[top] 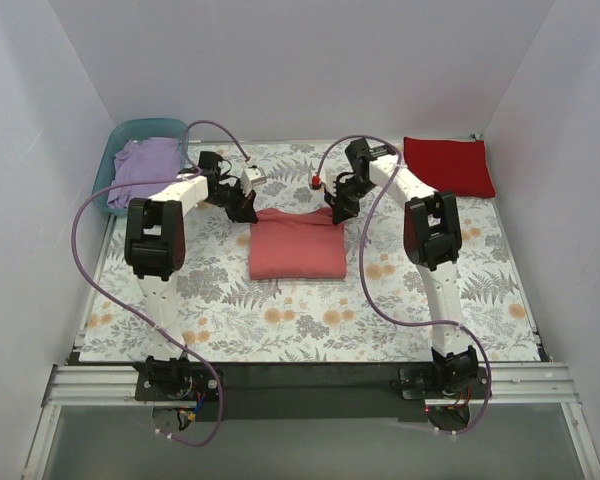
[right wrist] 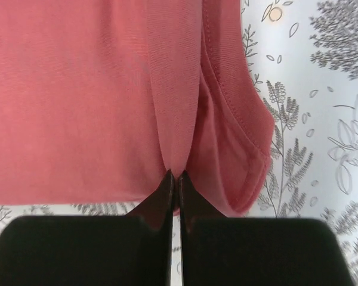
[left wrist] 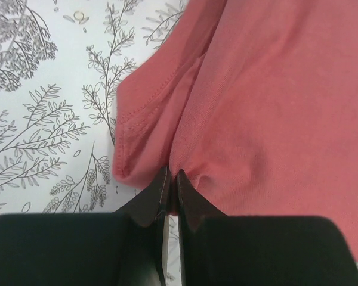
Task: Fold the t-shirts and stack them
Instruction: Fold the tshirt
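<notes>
A salmon-pink t-shirt [top: 296, 248] lies partly folded in the middle of the floral cloth. My left gripper [top: 246, 209] is shut on its far left corner, where the wrist view shows the fingertips [left wrist: 162, 182] pinching the pink cloth [left wrist: 268, 101]. At the far right corner my right gripper [top: 337, 212] is shut on the pink cloth [right wrist: 77, 95], a fold of it caught between the gripper's [right wrist: 174, 177] tips. A deep red t-shirt [top: 448, 164] lies folded at the back right. In the teal tub sits a crumpled lavender t-shirt [top: 146, 166].
The teal plastic tub [top: 118, 142] stands at the back left, by the left wall. White walls close in the left, right and back. A white floral-print cloth [top: 410, 300] covers the table. A black rail [top: 300, 385] runs along the near edge.
</notes>
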Robot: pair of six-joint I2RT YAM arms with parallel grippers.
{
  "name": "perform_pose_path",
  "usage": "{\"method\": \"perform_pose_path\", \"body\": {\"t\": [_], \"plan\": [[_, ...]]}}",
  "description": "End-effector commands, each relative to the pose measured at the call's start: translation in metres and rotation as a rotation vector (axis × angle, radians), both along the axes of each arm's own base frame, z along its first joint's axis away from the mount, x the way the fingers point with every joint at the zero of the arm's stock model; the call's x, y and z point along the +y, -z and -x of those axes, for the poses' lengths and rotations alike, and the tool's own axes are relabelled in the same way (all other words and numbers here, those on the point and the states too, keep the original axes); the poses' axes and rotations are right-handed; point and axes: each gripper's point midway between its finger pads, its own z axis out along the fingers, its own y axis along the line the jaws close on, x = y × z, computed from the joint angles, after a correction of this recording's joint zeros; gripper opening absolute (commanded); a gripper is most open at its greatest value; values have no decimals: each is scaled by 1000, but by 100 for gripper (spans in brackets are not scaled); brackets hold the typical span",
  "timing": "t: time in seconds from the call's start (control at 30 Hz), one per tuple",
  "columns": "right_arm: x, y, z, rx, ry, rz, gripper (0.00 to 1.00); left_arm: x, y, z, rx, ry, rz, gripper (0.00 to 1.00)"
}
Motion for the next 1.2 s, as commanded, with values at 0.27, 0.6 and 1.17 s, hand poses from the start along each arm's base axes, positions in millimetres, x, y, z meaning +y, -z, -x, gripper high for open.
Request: {"method": "perform_pose_path", "body": {"t": [0.27, 0.6, 1.17], "plan": [[-9, 21, 23, 85, 23, 38, 1, -13, 1, 26, 19, 27, 7, 0], [-6, -48, 47, 39, 31, -59, 1, -22, -65, 40, -29, 35, 69, 0], [-15, 14, 2, 83, 106, 17, 9, -7, -2, -19, 60, -99, 68, 6]]}}
